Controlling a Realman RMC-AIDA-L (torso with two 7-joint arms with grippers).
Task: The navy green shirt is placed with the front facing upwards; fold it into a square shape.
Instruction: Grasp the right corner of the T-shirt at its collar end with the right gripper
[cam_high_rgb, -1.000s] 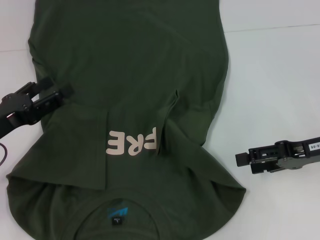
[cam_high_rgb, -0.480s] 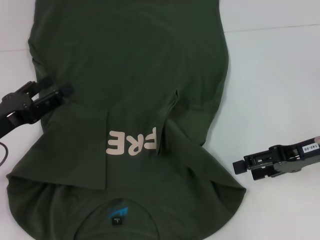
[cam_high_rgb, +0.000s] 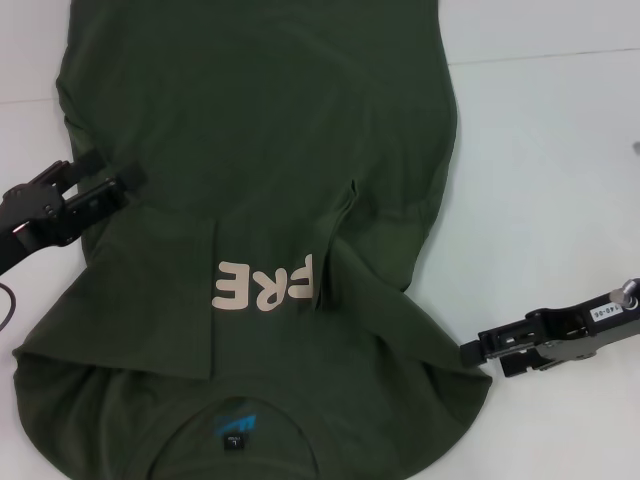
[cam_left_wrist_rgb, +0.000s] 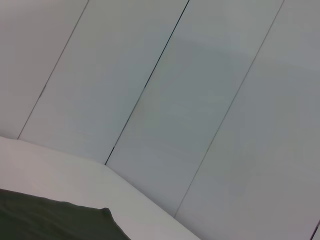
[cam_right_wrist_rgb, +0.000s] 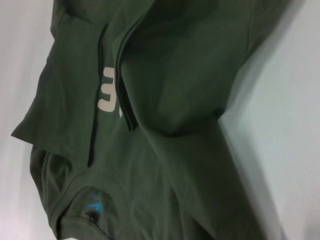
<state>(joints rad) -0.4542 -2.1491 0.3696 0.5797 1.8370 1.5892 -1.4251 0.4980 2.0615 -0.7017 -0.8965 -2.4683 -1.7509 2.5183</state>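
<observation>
White table (cam_high_rgb: 560, 150) fills the scene, with pale wall panels behind it in the left wrist view. At its right side, the right gripper (cam_high_rgb: 468, 349) sits low with its tip just at the shirt's near right corner; its jaws are open. Across the cloth, the left gripper (cam_high_rgb: 118, 172) hovers over the shirt's left edge, jaws wide open and clear of the cloth. Between the two lies the navy green shirt (cam_high_rgb: 260, 120), spread over the middle of the table, collar and blue neck label (cam_high_rgb: 233, 424) nearest the robot, pale letters "FRE" (cam_high_rgb: 264, 285) showing. Both sleeves look turned in over the chest, covering part of the lettering. By my reckoning only the sleeves are folded in; the lengthwise and crosswise folds that would give a square remain.
</observation>
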